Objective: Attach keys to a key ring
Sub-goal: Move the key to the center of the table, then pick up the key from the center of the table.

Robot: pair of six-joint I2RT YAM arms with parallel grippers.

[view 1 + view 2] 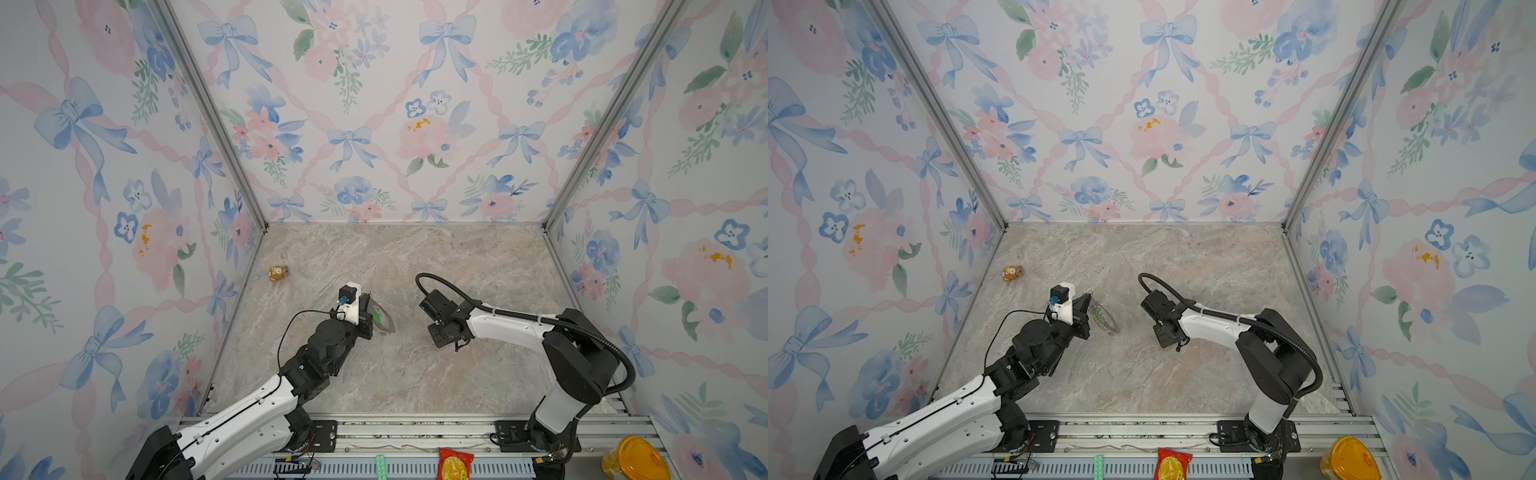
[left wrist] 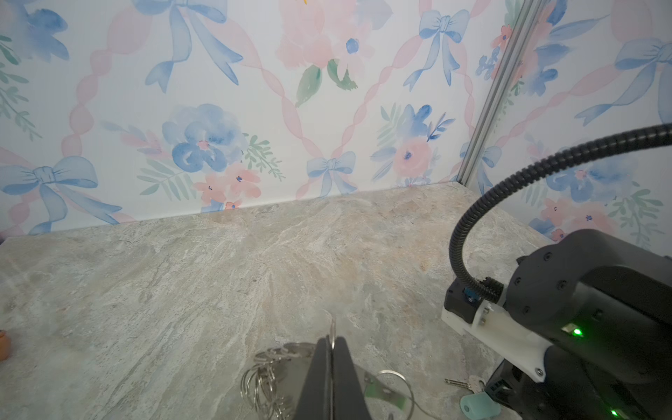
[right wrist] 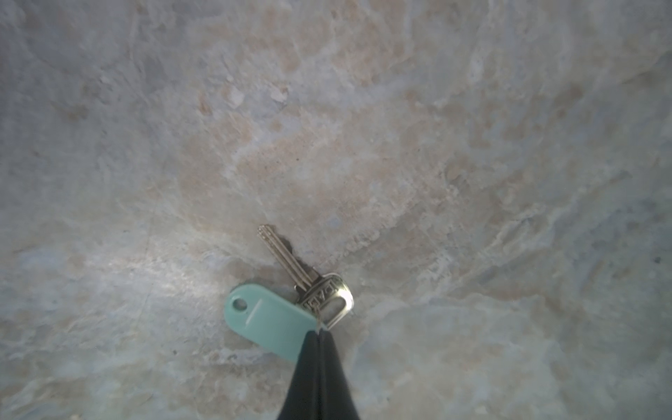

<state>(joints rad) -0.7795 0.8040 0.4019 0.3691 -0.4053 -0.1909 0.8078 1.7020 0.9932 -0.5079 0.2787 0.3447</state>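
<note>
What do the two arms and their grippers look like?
The left arm and right arm: white shells, black joints. Right carries a ribbed black hose, left a thin black wire. The left gripper and right gripper: tapered, matte black.

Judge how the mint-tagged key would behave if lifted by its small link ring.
Probably floppy: the mint tag and metal key join only at a thin link, so they'd likely swing apart. Likely light, being small and thin. The right hand appears to pinch only that link, so it may pivot or slip.
</note>
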